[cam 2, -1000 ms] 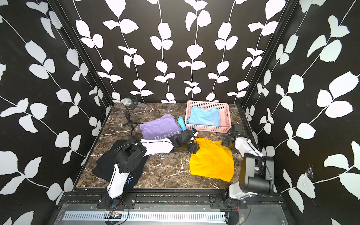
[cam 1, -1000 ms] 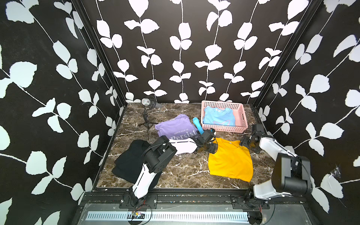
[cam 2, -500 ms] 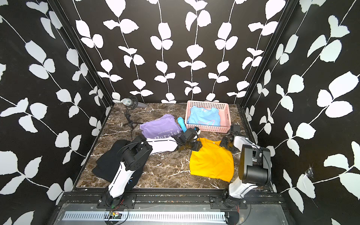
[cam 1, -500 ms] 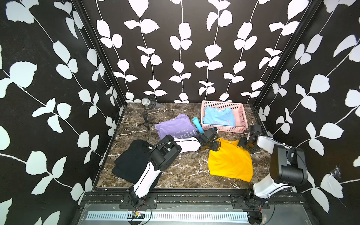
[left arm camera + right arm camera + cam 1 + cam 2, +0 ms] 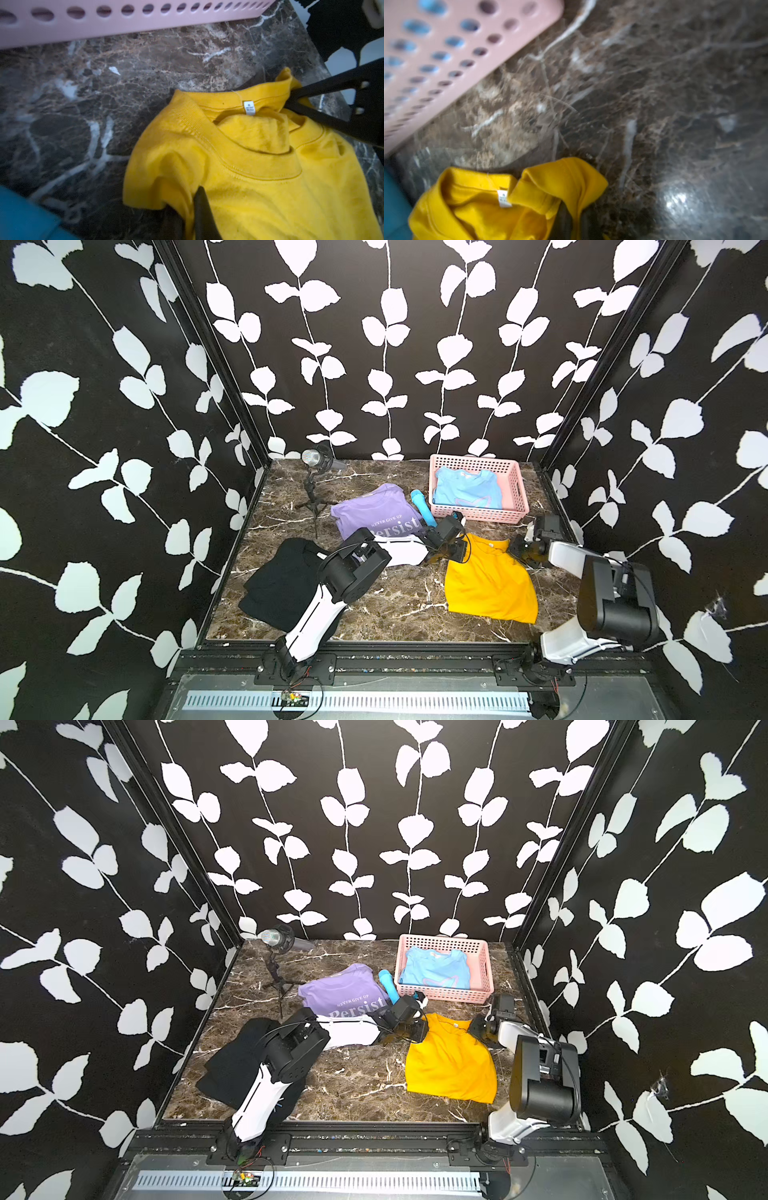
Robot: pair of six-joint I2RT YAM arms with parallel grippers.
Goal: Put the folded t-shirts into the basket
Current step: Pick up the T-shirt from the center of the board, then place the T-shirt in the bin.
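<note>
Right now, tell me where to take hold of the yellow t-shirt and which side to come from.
Pinch the mustard-yellow t-shirt at its two shoulder corners beside the collar, one from each outer side, fingers low. It lies flat, collar end toward the basket, so those corners should lift it evenly. The left gripper and right gripper are shut there.

Both arms are being stretched low and forward; the fingers of the left gripper and the right gripper are being pressed closed.
</note>
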